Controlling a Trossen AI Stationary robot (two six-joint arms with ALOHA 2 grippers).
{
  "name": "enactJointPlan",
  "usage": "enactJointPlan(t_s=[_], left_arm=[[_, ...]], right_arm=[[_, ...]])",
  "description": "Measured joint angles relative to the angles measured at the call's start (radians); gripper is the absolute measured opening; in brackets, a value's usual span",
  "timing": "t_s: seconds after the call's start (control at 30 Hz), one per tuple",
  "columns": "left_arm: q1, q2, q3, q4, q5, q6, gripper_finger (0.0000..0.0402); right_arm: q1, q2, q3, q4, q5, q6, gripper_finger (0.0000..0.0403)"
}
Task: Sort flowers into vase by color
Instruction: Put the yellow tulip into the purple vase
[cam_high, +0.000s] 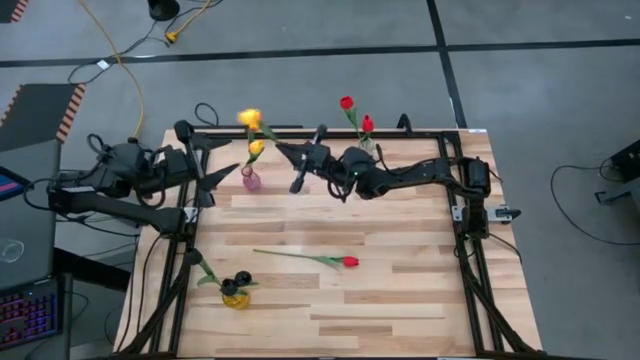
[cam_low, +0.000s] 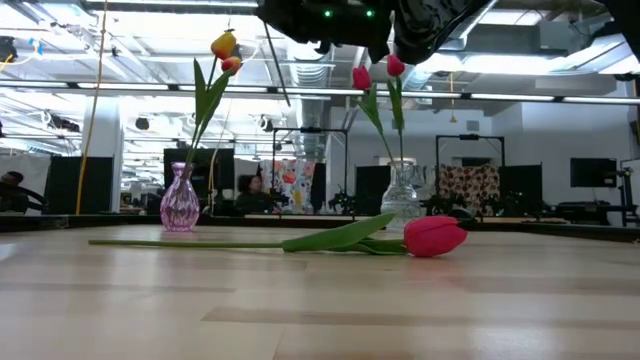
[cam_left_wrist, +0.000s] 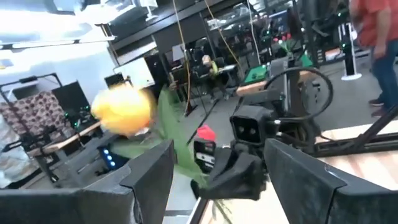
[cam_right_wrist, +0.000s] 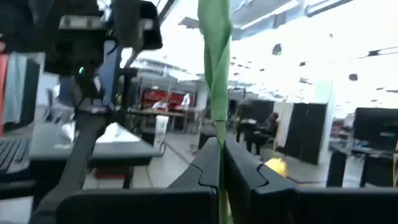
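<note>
A purple vase (cam_high: 250, 181) (cam_low: 180, 203) stands near the table's far edge and holds two yellow tulips (cam_high: 256, 147). A third yellow tulip (cam_high: 250, 118) (cam_left_wrist: 121, 111) shows blurred above and beyond it. My right gripper (cam_high: 288, 153) (cam_right_wrist: 221, 168) is shut on its stem. My left gripper (cam_high: 228, 160) (cam_left_wrist: 217, 168) is open just left of the purple vase and touches nothing. Two red tulips (cam_high: 356, 113) (cam_low: 378, 72) stand in a clear vase (cam_low: 402, 195). One red tulip (cam_high: 349, 261) (cam_low: 433, 236) lies flat on the table. Near-black tulips sit in a yellow vase (cam_high: 235, 296). My right gripper pinches the yellow tulip's green stem (cam_right_wrist: 219, 124) between its two fingers, reaching level from the table's right. The stem stands upright, crosses the fingers and leaves the wrist picture at its top. The fingers hide its lower end, so I cannot tell whether it is in the purple vase.
The black frame rails (cam_high: 465, 215) run along the table's left, right and far edges. The lying red tulip's stem (cam_high: 290, 254) stretches across the table's middle. Bare wood (cam_high: 400, 310) lies at the near right. A laptop (cam_high: 20, 240) sits off the table's left.
</note>
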Motion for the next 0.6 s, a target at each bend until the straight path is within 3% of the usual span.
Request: enactJointPlan(t_s=[0.13,0.3,0.43,0.6], left_arm=[[0.0,0.012,0.0,-0.002,0.004,-0.014,0.0238],[0.0,0.075,0.0,0.034,0.005,-0.015,0.0238],[0.0,0.146,0.0,0.1,0.003,-0.007,0.0238],[0.0,0.223,-0.001,0.188,-0.062,-0.007,0.0238]], right_arm=[[0.0,0.0,0.0,0.062,0.001,-0.002,0.0036],[0.005,0.0,0.0,0.117,-0.093,-0.003,0.0037],[0.011,0.0,0.0,0.114,-0.106,-0.003,0.0037],[0.019,0.0,0.0,0.116,-0.133,-0.003,0.0037]])
